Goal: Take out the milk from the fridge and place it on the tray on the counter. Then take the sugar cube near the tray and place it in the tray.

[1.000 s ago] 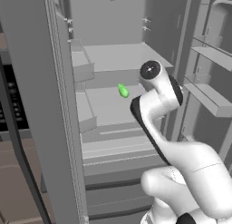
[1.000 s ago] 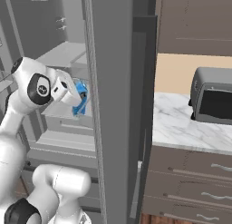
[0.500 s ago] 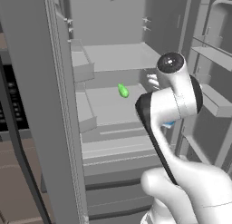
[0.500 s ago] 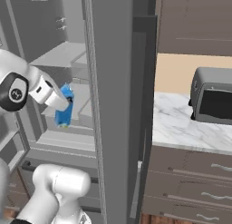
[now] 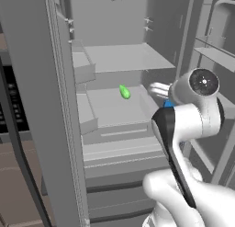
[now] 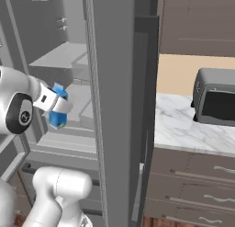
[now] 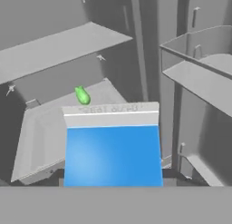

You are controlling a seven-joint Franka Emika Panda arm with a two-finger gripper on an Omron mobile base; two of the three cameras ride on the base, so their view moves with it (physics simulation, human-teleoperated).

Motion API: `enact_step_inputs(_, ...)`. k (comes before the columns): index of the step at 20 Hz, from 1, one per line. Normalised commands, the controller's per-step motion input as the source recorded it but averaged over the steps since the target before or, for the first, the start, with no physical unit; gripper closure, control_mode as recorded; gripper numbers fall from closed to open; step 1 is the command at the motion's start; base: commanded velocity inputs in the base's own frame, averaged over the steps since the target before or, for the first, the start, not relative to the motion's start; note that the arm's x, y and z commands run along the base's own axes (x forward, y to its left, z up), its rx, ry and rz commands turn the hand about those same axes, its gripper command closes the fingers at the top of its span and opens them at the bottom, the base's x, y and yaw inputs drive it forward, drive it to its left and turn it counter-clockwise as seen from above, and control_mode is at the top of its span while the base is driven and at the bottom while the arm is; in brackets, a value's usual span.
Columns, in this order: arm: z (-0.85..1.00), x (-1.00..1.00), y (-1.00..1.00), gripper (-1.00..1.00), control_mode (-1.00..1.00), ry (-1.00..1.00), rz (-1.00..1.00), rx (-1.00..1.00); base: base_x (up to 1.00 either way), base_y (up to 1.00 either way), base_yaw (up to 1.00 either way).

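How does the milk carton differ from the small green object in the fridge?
The milk is blue with a white top; the green object is plain green. The milk is boxy and bigger; the green object is small and elongated. The milk is held in the pincer; the green object lies on a shelf.

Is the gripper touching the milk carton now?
Touching. In the right base view the gripper is closed around the blue milk carton, carried in the air before the fridge shelves.

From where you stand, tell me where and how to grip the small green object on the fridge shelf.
Grip the small green object across its narrow middle, coming in from the open front of the fridge. It is elongated and lies alone on the shelf, so its long sides are free for the gripper.
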Motion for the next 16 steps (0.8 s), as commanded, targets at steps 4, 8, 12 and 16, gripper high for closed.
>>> enact_step_inputs(4,0.08,-0.07,0.01,1.0,-1.0,-0.01,0.29,-0.06,0.0,0.0,0.0)
enact_step_inputs(8,0.0,-0.06,0.19,1.0,-1.0,-0.1,0.24,-0.03,0.0,0.0,0.0)
enact_step_inputs(12,0.01,-0.06,0.32,1.0,-1.0,-0.08,0.03,-0.03,0.0,0.0,0.0)
enact_step_inputs(16,0.0,-0.23,0.28,1.0,-1.0,-0.1,0.0,0.0,0.0,0.0,0.0)
